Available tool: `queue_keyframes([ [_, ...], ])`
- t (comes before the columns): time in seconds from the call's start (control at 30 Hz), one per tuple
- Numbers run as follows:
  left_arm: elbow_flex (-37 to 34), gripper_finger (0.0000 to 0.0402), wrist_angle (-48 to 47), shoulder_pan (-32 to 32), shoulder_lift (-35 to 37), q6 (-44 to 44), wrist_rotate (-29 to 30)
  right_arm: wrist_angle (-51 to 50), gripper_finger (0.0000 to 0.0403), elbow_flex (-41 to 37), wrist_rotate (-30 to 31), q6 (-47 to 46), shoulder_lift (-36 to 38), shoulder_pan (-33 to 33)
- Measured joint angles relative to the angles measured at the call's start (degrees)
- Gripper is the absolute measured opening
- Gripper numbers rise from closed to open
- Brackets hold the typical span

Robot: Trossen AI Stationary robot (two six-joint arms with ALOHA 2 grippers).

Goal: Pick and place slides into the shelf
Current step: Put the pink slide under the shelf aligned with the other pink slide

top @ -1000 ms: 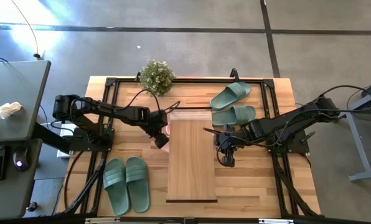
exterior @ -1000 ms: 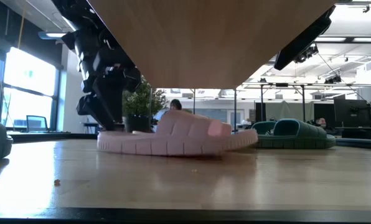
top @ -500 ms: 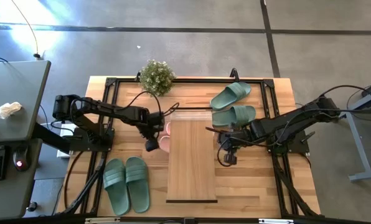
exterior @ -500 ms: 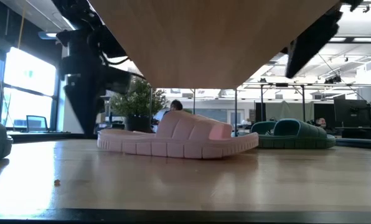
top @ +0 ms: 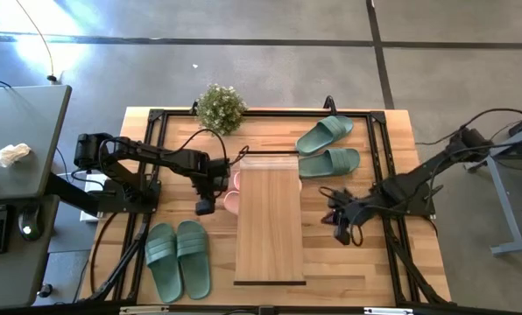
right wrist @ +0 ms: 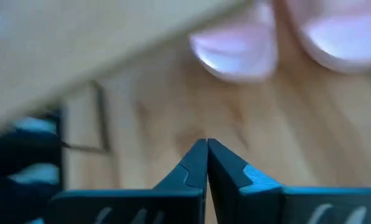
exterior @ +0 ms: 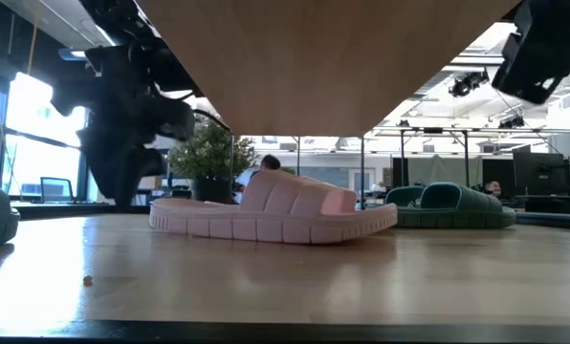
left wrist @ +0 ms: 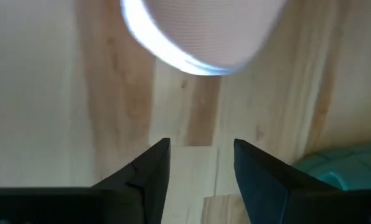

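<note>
The shelf [top: 270, 223] stands mid-table, and its plank top [exterior: 323, 57] fills the upper part of the low view. A pale pink slide [exterior: 275, 215] lies sole-down on the table under it. The ends of both pink slides [top: 232, 192] stick out past the shelf's left side. My left gripper [top: 204, 207] hangs open just left of them, pointing steeply down. The pink end [left wrist: 201, 31] lies ahead of its fingers, clear of them. My right gripper [top: 342, 229] is shut and holds nothing, right of the shelf. It faces the pink slides [right wrist: 235, 46] under the plank.
One sage-green pair [top: 328, 149] lies at the far right of the table. Another green pair [top: 178, 258] lies at the near left. A small potted plant [top: 220, 108] stands at the far edge. A black frame [top: 156, 122] runs along the table's sides.
My right gripper has drawn back from the shelf's right side toward the table's right edge. My left gripper has rolled at the wrist, and its tip has swung a little off the pink slides toward the table's left and near edges. The pink slide has stayed in place.
</note>
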State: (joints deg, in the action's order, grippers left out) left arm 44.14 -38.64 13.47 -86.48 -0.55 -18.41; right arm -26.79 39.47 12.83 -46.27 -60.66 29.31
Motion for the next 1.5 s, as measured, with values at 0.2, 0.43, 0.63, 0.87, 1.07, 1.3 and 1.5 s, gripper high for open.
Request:
queue_keyframes([
  [0.2, 0.0, 0.0142, -0.9, 0.0, 0.0, 6.4, -2.1, 18.3, 0.0001, -8.7, 4.3, -0.1, -6.7, 2.9],
  [0.43, 0.0, 0.0129, 0.4, -0.5, 0.0, 7.4, -1.6, 41.5, 0.0000, -13.1, 9.5, -0.3, -21.6, 1.6],
  [0.63, 0.0, 0.0118, 5.8, -2.8, 0.0, 7.5, -1.6, 54.0, 0.0000, -13.5, 8.9, 0.2, -32.4, -2.6],
  [0.87, 0.0, 0.0110, 6.8, -3.8, 0.0, 6.7, -1.5, 61.6, 0.0000, -13.5, 7.7, 0.8, -37.3, -4.7],
  [1.07, 0.0, 0.0110, 0.8, -3.7, 0.0, 12.1, 0.1, 62.2, 0.0000, -13.5, 7.9, 0.1, -37.3, -4.4],
  [1.3, 0.0, 0.0110, -3.6, -3.7, 0.1, 17.3, 11.0, 64.3, 0.0000, -13.5, 6.9, 0.3, -37.3, -4.2],
  [1.5, 0.0, 0.0110, 4.8, -3.7, 0.1, 22.2, 10.0, 64.5, 0.0000, -13.5, 8.6, 1.3, -37.3, -4.2],
])
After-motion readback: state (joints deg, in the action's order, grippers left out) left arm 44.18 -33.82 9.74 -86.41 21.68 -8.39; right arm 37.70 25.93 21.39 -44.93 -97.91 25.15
